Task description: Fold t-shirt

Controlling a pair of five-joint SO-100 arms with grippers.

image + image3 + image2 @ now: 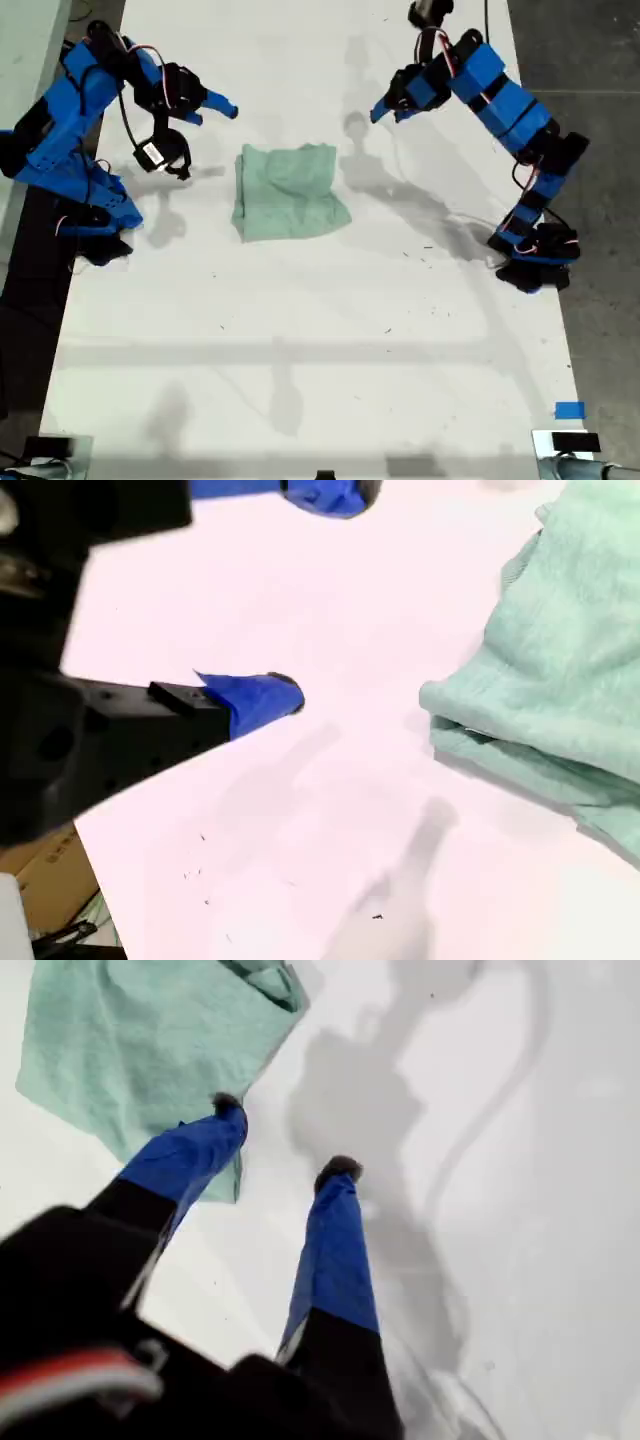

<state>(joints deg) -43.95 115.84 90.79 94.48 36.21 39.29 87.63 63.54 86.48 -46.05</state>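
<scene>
The t-shirt (pixel 290 192) lies folded into a compact, roughly square bundle on the white table (pixel 300 340), a bit above the table's middle in the exterior view, between the two arms. Its slightly longer axis runs left-right in the exterior view; the far edge is wrinkled and bumpy, the near edge wider, w/ one corner sticking out toward the exterior view's right. Which end is the collar — cannot tell, it is folded in.

My first gripper (pixel 285 1140) is the one at the exterior view's right (pixel 385 110). Jaws are released, nothing between them. One blue fingertip (pixel 225 1110) overlaps the shirt's edge in the first wrist view; in the exterior view the gripper looks raised and apart from the cloth.

My second gripper (pixel 310 590) is at the exterior view's left (pixel 215 112), also w/ jaws spread wide and empty, above bare table, near the t-shirt's (pixel 560 670) layered folded edge but not touching it.

A blue tape piece (pixel 569 410) sits near the table's lower corner at the exterior view's right.
</scene>
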